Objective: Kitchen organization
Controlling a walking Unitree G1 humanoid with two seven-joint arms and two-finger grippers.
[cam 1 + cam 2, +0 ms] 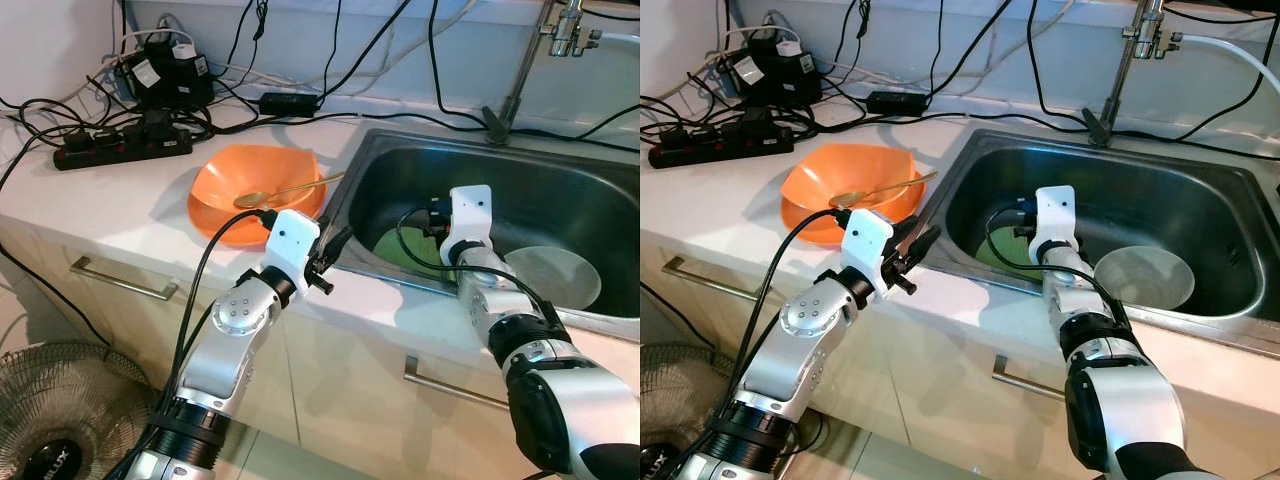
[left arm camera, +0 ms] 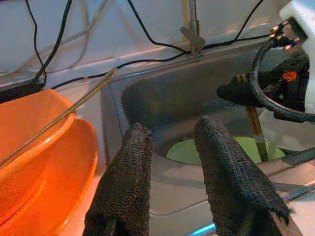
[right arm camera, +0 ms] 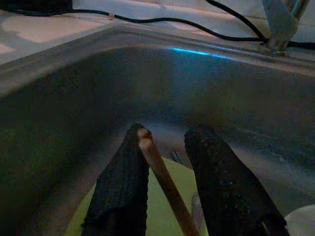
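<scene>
An orange bowl (image 1: 250,180) sits on the white counter left of the steel sink (image 1: 400,140), with a gold spoon (image 1: 290,190) lying across it. My left gripper (image 1: 335,245) hovers open at the sink's front-left rim, nothing between its fingers (image 2: 133,167). My right gripper (image 3: 167,132) is down inside the sink above a green plate (image 1: 400,248). A thin wooden chopstick (image 3: 165,182) runs slantwise between its fingers, and the gripper is open around it. A pale round bowl (image 1: 555,275) rests on the sink floor to the right.
A black power strip (image 1: 120,145), an adapter and many cables crowd the counter's back left. The faucet (image 1: 520,70) rises behind the sink. Below the counter are drawer handles (image 1: 120,280), and a fan (image 1: 50,420) stands on the floor at the left.
</scene>
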